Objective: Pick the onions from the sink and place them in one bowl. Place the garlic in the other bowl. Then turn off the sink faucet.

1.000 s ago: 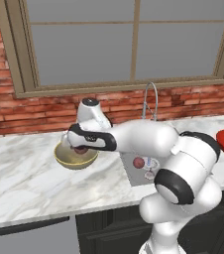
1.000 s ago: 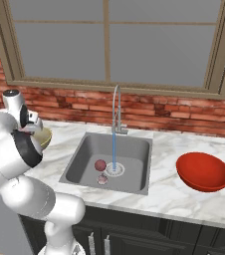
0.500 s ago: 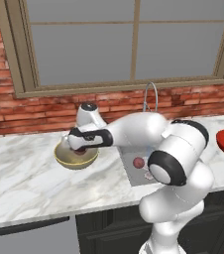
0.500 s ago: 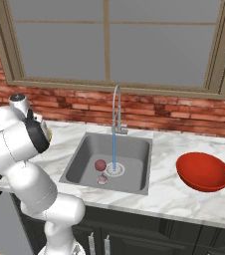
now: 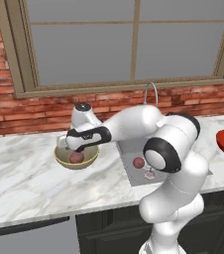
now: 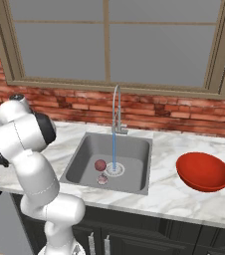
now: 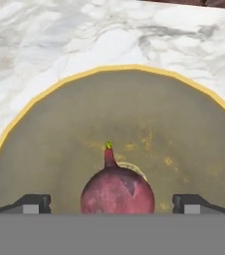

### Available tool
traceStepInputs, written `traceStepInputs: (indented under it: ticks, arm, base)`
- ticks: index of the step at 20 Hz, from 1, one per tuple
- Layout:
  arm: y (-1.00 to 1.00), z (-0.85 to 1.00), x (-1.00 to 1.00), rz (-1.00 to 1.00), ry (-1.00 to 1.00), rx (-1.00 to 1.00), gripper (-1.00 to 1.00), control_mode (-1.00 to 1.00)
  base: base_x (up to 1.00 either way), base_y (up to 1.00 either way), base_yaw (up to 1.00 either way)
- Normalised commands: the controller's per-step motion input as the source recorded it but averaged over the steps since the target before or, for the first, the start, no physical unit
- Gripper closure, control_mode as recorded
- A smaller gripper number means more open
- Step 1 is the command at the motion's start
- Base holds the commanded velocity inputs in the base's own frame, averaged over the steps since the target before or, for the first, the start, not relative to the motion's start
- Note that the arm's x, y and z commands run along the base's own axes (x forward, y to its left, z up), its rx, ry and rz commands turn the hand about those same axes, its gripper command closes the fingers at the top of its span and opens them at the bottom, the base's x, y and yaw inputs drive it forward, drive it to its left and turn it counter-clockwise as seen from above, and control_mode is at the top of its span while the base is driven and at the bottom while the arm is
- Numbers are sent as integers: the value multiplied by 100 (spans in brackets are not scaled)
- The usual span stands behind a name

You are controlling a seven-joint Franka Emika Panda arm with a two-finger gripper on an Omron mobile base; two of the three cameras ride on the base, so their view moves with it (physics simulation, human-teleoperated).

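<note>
- Since the earlier frame the arm had swung its elbow over and the gripper (image 5: 77,149) had let go: an onion (image 7: 117,191) now lay in the tan bowl (image 5: 59,158).
- In the hand view the fingertips (image 7: 32,203) stood wide apart on either side of that onion, clear of it, so the gripper was fully open and held nothing.
- The tan bowl sat on the worktop (image 5: 20,173) left of the sink (image 6: 134,149), with the gripper just above its rim.
- A second onion (image 6: 100,165) was in the sink, with the garlic (image 6: 102,179) just beside it, near the drain.
- The red bowl (image 6: 204,172) sat on the worktop to the right of the sink, with nothing in it.
- Water ran from the faucet (image 6: 115,107) in a thin stream.
- Step in hand, as I judge it: release of the first onion, just done; one onion, the garlic and the faucet remained.
- The next move called for lifting clear of the bowl, swinging right over the sink and coming down open around the second onion without nudging the garlic.
</note>
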Motion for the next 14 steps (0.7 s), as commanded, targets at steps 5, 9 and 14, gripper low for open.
traceStepInputs:
  ticks: [5, 9, 14]
  arm:
    - [0, 0, 1, -1, 0, 0, -100, -100]
    - [-33, 2, -9, -6, 0, 0, -100, -100]
    - [-70, 17, -50, -7, -7, 1, -100, -100]
  base:
    - [0, 0, 0]
    - [0, 0, 0]
    - [0, 0, 0]
